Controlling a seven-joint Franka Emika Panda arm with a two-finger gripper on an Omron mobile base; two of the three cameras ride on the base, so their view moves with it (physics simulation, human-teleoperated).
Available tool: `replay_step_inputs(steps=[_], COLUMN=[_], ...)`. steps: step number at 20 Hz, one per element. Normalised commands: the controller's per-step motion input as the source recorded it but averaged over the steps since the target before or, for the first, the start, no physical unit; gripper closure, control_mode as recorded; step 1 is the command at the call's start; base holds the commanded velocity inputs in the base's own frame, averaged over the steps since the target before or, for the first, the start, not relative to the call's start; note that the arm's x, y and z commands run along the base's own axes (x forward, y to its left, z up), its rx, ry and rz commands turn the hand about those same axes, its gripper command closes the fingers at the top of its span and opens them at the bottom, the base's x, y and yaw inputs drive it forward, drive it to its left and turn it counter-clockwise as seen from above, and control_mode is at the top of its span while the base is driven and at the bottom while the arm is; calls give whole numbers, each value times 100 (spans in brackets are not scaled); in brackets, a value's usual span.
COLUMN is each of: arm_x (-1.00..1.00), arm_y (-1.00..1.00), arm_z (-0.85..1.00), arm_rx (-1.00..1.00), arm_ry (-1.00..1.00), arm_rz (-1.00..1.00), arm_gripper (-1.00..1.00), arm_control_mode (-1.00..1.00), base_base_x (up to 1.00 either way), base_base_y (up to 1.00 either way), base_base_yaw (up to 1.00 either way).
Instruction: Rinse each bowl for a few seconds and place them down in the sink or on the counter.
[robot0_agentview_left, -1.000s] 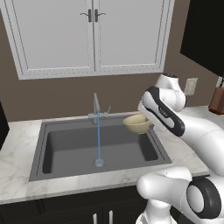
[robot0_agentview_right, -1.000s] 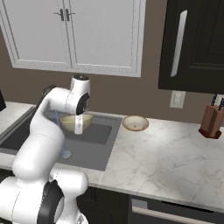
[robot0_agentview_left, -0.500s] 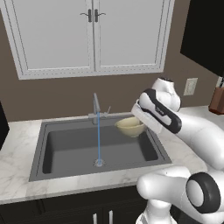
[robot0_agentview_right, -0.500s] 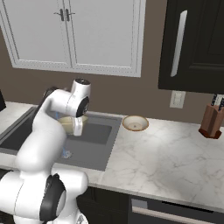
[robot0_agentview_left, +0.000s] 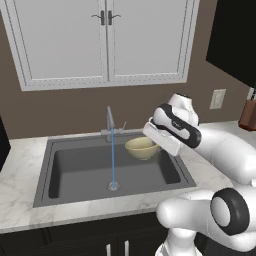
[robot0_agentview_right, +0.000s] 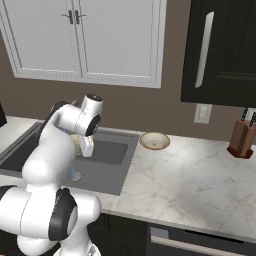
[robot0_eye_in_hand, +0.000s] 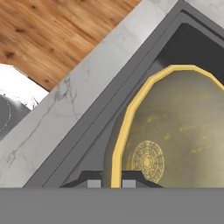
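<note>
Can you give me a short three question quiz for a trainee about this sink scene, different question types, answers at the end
1. True or false: the gripper is shut on the rim of the cream-yellow bowl.
2. Where is the tan bowl? A. in the sink B. on the counter right of the sink C. inside the cabinet
3. Fill in: the stream from the faucet lands near the ____ in the sink.

Key: 1. True, its fingertips sit either side of the rim, with the bowl held over the basin. 2. B, it rests on the counter. 3. Drain.
</note>
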Motion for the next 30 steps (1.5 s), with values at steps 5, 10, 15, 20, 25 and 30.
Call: replay_step_inputs(steps=[5, 10, 15, 20, 25, 30], arm_x=[14, 25, 30, 31, 33, 31], arm_y=[27, 27, 19, 10, 14, 18], arm_z=[-12, -15, -18, -20, -21, -19], arm_rx=[-1, -2, -1, 1, 2, 2], arm_ry=[-1, 0, 0, 0, 0, 0], arm_rz=[9, 6, 3, 2, 2, 2], arm_gripper=[100, 100, 100, 100, 100, 100], arm_control_mode=[-100, -100, -100, -100, -100, -100], base_base_x=[0, 0, 0, 0, 0, 0], base_base_y=[0, 0, 0, 0, 0, 0], base_base_yaw=[0, 0, 0, 0, 0, 0])
